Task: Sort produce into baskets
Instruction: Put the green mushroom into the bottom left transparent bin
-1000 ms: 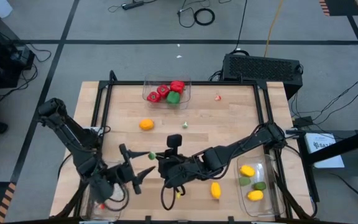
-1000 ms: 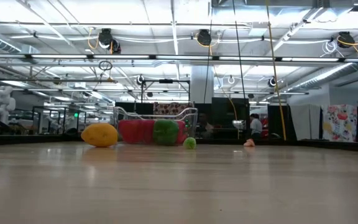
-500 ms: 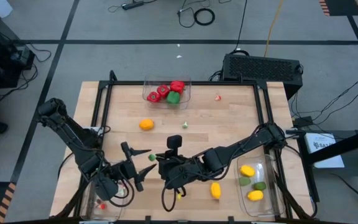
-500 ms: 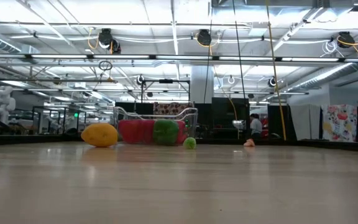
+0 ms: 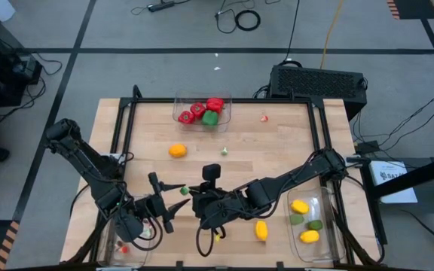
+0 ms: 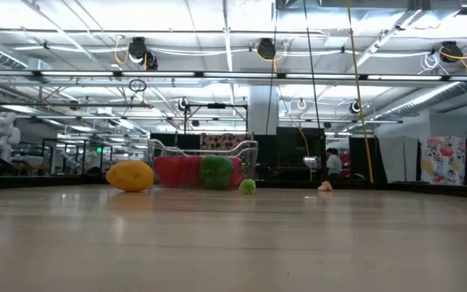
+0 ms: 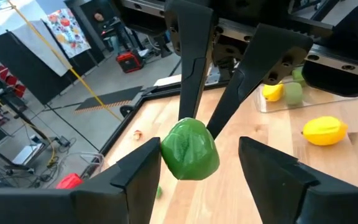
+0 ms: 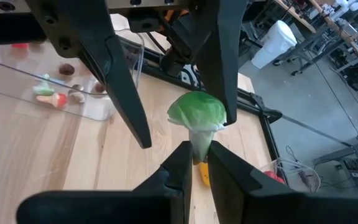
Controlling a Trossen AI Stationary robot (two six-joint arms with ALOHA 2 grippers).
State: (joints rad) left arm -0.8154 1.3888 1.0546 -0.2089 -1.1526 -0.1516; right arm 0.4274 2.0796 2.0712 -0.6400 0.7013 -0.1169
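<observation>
Green and leafy, the small lettuce piece [image 8: 197, 113] is the landmark: the right gripper [image 8: 195, 163] pinches its pale stalk, holding it above the wooden table [image 5: 277, 147]. Facing it, the left gripper [image 7: 194, 165] has its fingers spread wide, one on each side of the piece, not touching it. Just behind the left gripper sits a clear bin [image 8: 61, 102] holding tiny bits. Right of the lettuce lies a lemon [image 5: 261, 229], then a bin [image 5: 330, 239] with lemons and limes. Farther off, an orange [image 5: 177, 150]; farthest, the peppers' bin [image 5: 178, 113].
</observation>
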